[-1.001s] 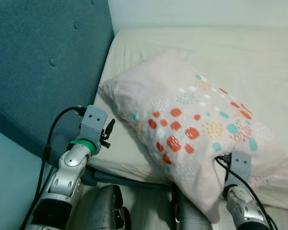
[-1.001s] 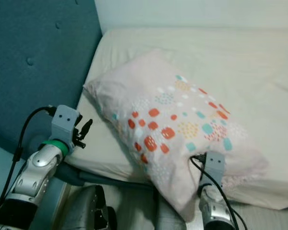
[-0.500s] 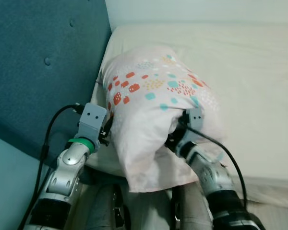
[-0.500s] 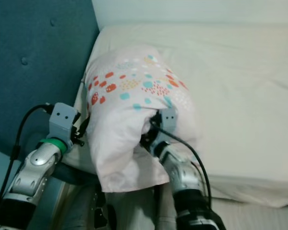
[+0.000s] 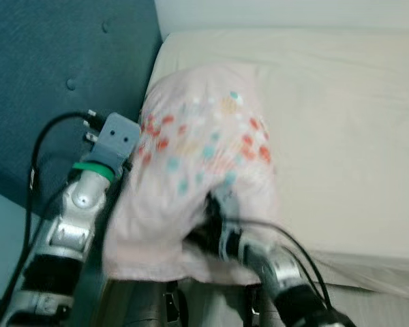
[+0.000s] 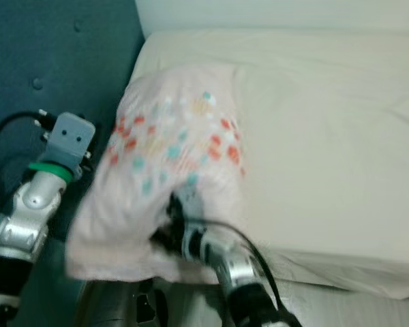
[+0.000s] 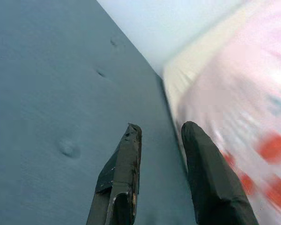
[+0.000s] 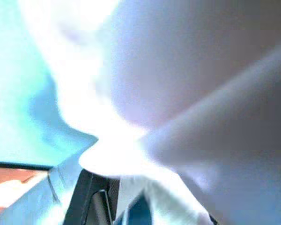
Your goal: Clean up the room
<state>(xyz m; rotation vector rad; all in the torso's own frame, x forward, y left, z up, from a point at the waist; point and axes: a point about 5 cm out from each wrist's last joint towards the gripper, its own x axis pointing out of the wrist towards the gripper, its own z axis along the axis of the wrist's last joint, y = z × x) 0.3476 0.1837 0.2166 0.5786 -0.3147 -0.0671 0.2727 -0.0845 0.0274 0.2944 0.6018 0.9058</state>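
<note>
The pale pink pillow with red and teal dots (image 5: 204,163) is held lifted by the right gripper (image 5: 215,228), for placing at the teal padded headboard (image 5: 48,75). Its fingers' state cannot be told. The left gripper (image 7: 161,136), fingers spread, is kept beside the pillow.

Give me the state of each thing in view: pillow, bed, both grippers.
pillow: bunched up, lifted at the bed's head end beside the headboard, blurred.
bed: cream sheet, bare apart from the pillow.
left gripper: open, between headboard and pillow.
right gripper: buried in the pillow's fabric, state hidden.
</note>
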